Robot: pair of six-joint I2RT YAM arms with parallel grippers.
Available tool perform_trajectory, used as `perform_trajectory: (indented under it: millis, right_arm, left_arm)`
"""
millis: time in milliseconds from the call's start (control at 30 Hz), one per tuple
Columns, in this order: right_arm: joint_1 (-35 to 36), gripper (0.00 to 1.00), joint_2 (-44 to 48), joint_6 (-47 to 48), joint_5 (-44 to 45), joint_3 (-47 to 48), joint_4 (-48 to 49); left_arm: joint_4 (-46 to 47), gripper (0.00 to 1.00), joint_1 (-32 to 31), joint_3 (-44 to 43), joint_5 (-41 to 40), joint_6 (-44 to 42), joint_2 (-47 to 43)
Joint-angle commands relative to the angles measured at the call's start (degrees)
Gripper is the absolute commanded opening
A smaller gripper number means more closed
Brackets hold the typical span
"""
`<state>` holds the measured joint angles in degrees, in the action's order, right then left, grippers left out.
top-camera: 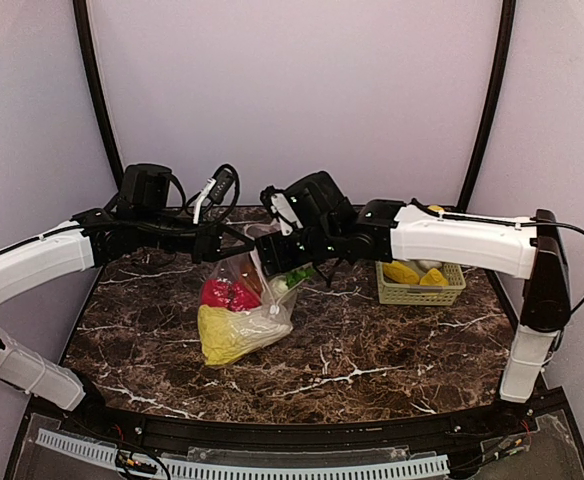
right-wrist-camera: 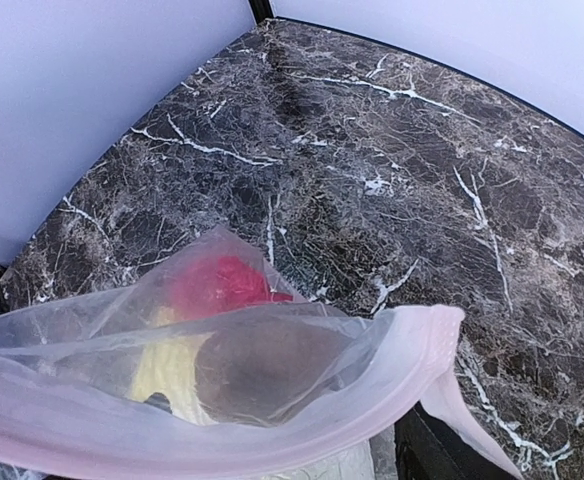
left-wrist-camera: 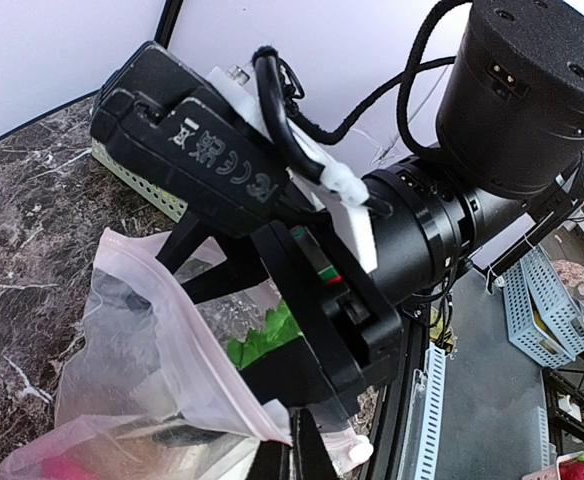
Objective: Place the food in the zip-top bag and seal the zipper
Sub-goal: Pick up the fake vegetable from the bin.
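From above, the left gripper point(top-camera: 213, 247) and the right gripper point(top-camera: 274, 260) meet close together over the mouth of the zip-top bag point(top-camera: 270, 320), which hangs below them and rests on the marble surface point(top-camera: 372, 350). The bag holds a red piece point(top-camera: 228, 294) under the left gripper, the yellow cabbage point(top-camera: 224, 336) lower down and the radish with green top point(top-camera: 292, 280) just under the right gripper. To the outer side of the right gripper stands a green mesh basket point(top-camera: 419, 296) with yellow food in it. Both wrist views show the zipper point(left-wrist-camera: 187, 330) as a pink strip. It runs down to the left gripper's own fingers, which are pressed together on this edge, with the white slider point(left-wrist-camera: 357, 452) just beside them. The right wrist view looks through the bag wall at the red and yellow food, and only one dark finger point(right-wrist-camera: 442, 455) shows in it. Whether the right gripper is apart or together, I cannot tell.
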<state>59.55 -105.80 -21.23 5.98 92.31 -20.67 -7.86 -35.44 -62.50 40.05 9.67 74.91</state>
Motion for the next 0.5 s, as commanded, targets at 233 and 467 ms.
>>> perform_trajectory:
  millis: [233,467]
  right_arm:
    - [1.22,0.82,17.53,0.19,-9.0,-7.22,-0.22]
    - [1.0,0.88,28.93,-1.83,4.35,-15.21,-6.37]
  left_arm:
    - [1.42,0.01,0.2,1.1,-3.66,-0.68,-2.91]
    - [1.36,0.01,0.24,1.11,-3.73,-0.73,-2.65]
